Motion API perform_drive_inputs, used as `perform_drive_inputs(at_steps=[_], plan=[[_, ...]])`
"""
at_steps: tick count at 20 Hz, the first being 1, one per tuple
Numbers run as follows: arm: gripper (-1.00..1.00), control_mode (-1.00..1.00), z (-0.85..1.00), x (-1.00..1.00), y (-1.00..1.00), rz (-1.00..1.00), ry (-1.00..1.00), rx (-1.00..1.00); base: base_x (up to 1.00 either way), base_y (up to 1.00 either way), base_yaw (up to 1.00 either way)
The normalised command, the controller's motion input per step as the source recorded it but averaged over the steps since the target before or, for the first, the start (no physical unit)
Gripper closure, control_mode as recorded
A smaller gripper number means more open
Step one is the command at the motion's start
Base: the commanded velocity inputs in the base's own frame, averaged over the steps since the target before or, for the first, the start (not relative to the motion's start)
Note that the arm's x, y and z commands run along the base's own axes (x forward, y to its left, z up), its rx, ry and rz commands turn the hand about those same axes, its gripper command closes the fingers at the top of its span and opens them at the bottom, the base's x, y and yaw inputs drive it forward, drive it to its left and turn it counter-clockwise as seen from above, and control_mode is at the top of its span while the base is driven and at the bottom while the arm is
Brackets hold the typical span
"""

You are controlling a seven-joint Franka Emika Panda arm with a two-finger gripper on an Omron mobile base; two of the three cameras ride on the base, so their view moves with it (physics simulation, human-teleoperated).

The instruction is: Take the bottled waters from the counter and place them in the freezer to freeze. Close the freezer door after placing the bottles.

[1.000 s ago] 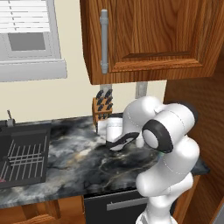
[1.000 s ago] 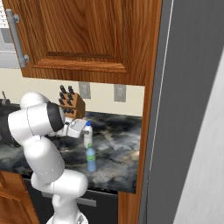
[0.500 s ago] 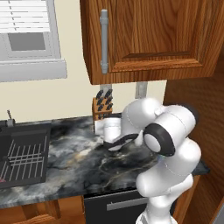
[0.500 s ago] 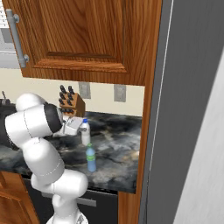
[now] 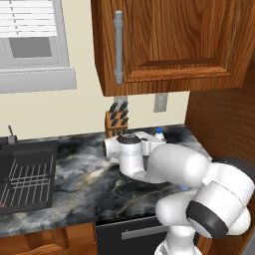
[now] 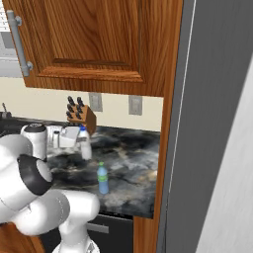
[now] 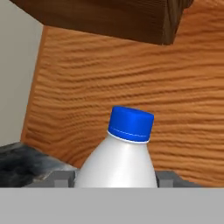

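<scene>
Early going here, and the real work is all ahead. In the hand view the white bottle [image 7: 120,164] sits dead centre at the bottom of the frame, blue cap up, with the end effector [image 7: 116,178] showing a dark fingertip [image 7: 59,178] on either side of its body. The jaws are clamped on that bottle, both tips pressed in against its flanks.

Over in the right base view, the same white bottle [image 6: 85,144] shows left of centre, upright, with the end effector [image 6: 74,140] tucked in beside it just below the knife block [image 6: 81,116]. Whether its base is touching the desk [image 6: 129,165] or hanging just above it, I cannot tell from here. In the left base view only its blue cap [image 5: 159,133] peeks over the arm, right of centre.

The second one, the blue-green bottle [image 6: 102,179], stands upright by itself lower in the frame, near the desk's front edge, well apart from the end effector. Untouched, by the look of it.

The tall grey appliance front [image 6: 207,128] takes up the right side of the right base view, edge-on, so I can't say whether the freezer is open.

So the tally, as I judge it: one bottle gripped, none stored. Left to do: carry this one across and shelve it, fetch the green-capped one, then shut the door.
</scene>
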Motion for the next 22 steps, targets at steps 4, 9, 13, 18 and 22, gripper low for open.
perform_drive_inputs(at_steps=[4,9,13,18,22], plan=[[1.0,-1.0,0.95,-0.48,0.04,0.19,0.01,0.29,0.0,0.0,0.0],[1.0,-1.0,0.93,-0.34,0.0,0.18,0.02,0.4,0.0,0.0,0.0],[1.0,-1.0,0.51,-0.57,0.11,0.28,0.0,0.11,0.0,0.0,0.0],[1.0,-1.0,0.21,-0.64,0.04,0.3,-0.01,0.0,0.0,0.0,0.0],[1.0,-1.0,0.18,-0.39,-0.05,0.32,0.0,-0.01,0.0,0.0,0.0]])
